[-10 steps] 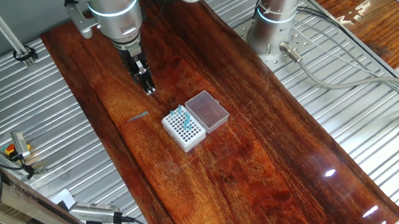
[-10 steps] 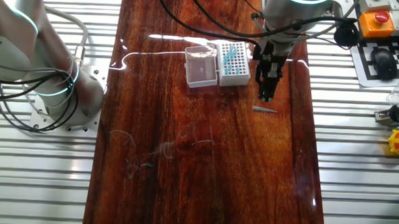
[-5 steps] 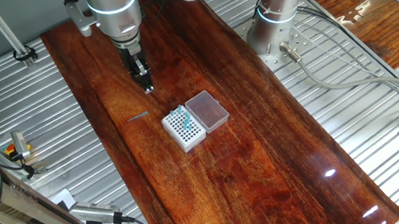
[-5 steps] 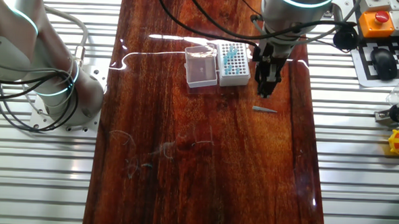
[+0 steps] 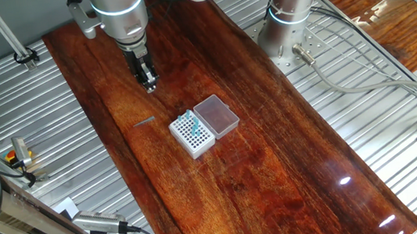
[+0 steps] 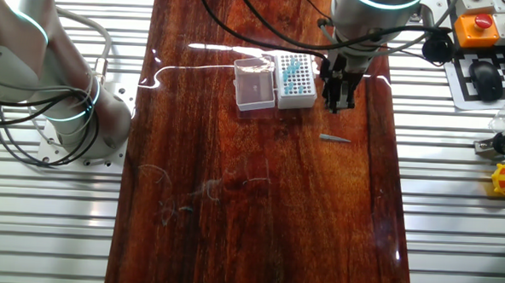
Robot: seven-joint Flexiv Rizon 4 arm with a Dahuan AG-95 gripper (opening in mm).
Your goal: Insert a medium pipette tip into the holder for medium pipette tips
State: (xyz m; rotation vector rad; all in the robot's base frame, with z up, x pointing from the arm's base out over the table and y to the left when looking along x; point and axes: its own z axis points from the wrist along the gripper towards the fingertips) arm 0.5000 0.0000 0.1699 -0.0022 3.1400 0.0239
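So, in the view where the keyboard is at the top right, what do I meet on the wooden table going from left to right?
Clear hinged lid → white holder for medium pipette tips → gripper. The medium pipette tip lies below the gripper, so its place in the order is unclear.

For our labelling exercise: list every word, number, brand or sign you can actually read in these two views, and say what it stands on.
None can be read.
Black keyboard keys: markings too small to read.
Orange box with the red button: no legible label.
Small white square box with a grid of holes: no print visible.
Silver robot arm: no brand visible.
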